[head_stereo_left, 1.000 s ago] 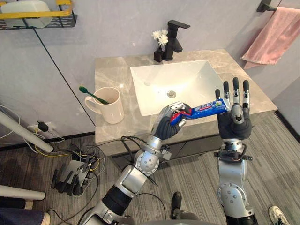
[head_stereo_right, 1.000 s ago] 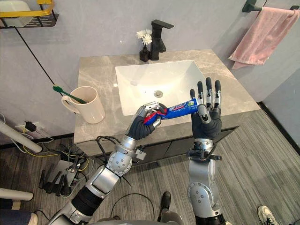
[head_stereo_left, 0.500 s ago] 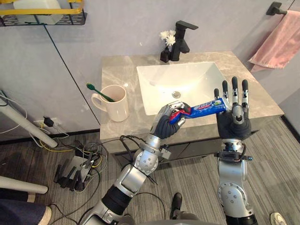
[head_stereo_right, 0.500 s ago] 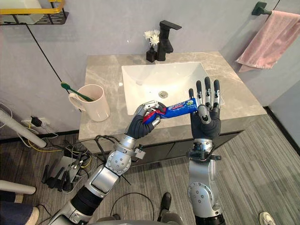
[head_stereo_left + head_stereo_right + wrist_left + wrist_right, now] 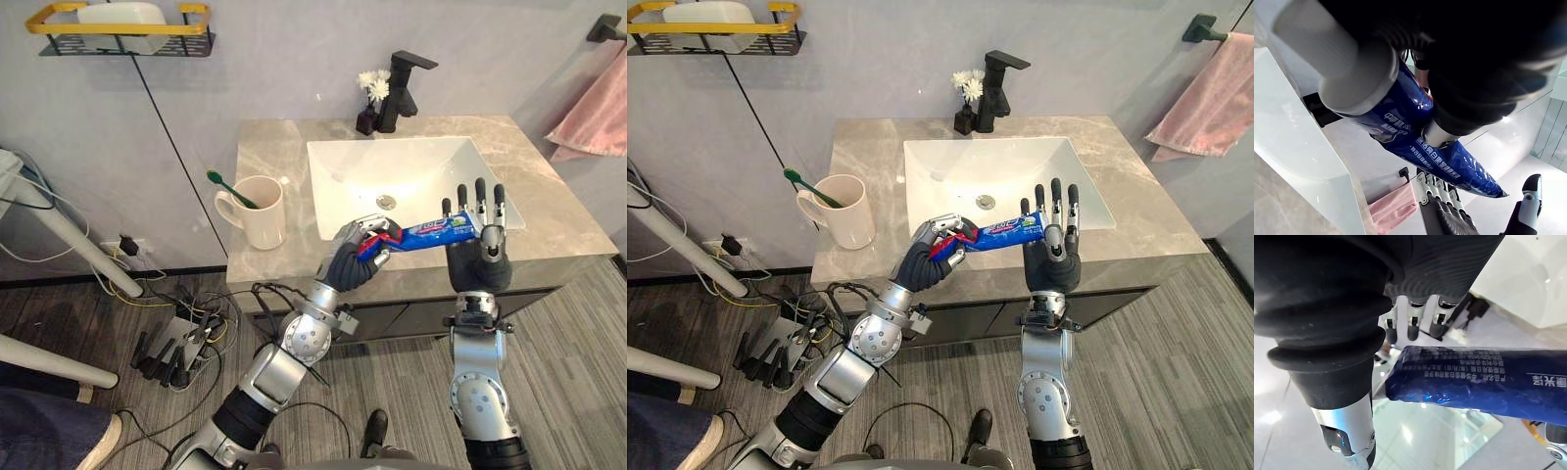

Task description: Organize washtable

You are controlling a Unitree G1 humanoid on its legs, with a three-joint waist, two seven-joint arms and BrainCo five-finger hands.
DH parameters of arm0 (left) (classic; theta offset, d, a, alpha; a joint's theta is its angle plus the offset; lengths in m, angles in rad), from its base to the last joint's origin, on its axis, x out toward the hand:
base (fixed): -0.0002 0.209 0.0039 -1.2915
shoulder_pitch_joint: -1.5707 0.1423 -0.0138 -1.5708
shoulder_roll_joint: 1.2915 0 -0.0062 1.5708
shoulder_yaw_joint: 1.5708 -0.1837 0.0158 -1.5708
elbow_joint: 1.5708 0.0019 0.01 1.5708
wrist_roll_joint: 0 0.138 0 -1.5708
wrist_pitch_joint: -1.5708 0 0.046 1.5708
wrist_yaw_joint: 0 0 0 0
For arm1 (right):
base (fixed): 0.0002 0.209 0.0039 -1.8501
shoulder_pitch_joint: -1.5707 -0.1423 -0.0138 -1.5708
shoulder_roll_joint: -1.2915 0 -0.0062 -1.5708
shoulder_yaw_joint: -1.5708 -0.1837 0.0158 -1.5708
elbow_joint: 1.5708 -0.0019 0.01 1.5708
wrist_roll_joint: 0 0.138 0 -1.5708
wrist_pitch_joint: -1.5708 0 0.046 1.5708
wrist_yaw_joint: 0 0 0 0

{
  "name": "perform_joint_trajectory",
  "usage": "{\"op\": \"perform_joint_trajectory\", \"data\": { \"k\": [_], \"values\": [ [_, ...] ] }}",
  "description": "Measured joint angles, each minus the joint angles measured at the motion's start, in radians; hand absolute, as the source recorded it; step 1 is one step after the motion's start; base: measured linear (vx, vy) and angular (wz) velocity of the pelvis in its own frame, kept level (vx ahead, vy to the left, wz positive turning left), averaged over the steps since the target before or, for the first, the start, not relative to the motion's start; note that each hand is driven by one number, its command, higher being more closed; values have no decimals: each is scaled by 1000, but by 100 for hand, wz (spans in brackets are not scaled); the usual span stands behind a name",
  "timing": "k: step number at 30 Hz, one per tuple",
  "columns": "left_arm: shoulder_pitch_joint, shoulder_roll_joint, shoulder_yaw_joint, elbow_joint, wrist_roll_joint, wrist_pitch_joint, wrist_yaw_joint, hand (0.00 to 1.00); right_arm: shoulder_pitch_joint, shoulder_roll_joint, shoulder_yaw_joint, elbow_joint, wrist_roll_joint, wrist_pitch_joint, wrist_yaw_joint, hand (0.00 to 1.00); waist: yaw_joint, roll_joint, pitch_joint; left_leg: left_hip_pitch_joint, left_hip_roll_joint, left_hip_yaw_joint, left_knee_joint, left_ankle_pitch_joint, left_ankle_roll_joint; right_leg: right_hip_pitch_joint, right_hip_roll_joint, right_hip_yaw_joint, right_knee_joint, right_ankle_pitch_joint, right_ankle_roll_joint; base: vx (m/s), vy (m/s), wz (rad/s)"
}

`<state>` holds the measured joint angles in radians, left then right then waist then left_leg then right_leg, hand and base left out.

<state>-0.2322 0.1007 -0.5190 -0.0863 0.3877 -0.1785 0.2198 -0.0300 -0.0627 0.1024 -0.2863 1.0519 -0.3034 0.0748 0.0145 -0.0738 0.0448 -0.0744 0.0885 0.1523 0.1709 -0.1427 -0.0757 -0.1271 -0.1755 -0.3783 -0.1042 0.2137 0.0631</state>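
- Blue toothpaste tube (image 5: 1449, 161), held above the front edge of the washtable (image 5: 294, 262): we see rows of white characters running along its side, with larger lettering at mid-length.
- Flat crimped end of the same tube: a block of fine white print.
- We can read none of this print with confidence.

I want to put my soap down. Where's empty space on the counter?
Bare counter lies right of the sink basin, and behind the mug. Crowded: the front edge, where left hand and right hand meet at the toothpaste tube, and the back by faucet and flower vase.
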Motion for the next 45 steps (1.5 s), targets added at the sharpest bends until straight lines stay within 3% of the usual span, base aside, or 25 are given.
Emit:
{"op": "perform_joint_trajectory", "data": {
  "k": [11, 19, 20, 44, 45],
  "values": [
    [0, 1, -1, -14, -24, -3, -1, 100, -25, -20, 69, 8, 3, 14, 18, 0, 0, -9, -4, -1, 1, 3, -5, 0, -1, -4, 1, 1, 3, 0, 0, 6, 2, 0],
    [1, 3, 2, -32, -24, -7, 6, 100, -35, -26, 132, 8, 77, 36, 35, 0, 2, -20, -6, -1, 1, 3, -6, 0, -1, -4, 1, 3, 3, 0, 0, 0, 0, 0],
    [1, 4, 2, -32, -24, -7, 6, 100, -35, -32, 136, 8, 77, 41, 35, 100, 2, -21, -6, -1, 1, 4, -6, 0, -1, -5, 1, 3, 3, 0, 0, 0, 0, 0],
    [19, 12, 0, -21, -23, -26, 24, 100, -54, -18, 167, 28, 40, 20, -4, 100, 1, -21, -6, -7, 3, 15, -2, 0, -1, -17, 4, 17, 3, 3, 1, 0, 0, -1],
    [19, 12, 0, -19, -23, -26, 24, 0, -54, -15, 167, 28, 36, 19, -8, 100, 1, -21, -6, -7, 3, 15, -2, 0, -1, -17, 4, 17, 3, 3, 1, 0, 0, 0]
  ]
}}
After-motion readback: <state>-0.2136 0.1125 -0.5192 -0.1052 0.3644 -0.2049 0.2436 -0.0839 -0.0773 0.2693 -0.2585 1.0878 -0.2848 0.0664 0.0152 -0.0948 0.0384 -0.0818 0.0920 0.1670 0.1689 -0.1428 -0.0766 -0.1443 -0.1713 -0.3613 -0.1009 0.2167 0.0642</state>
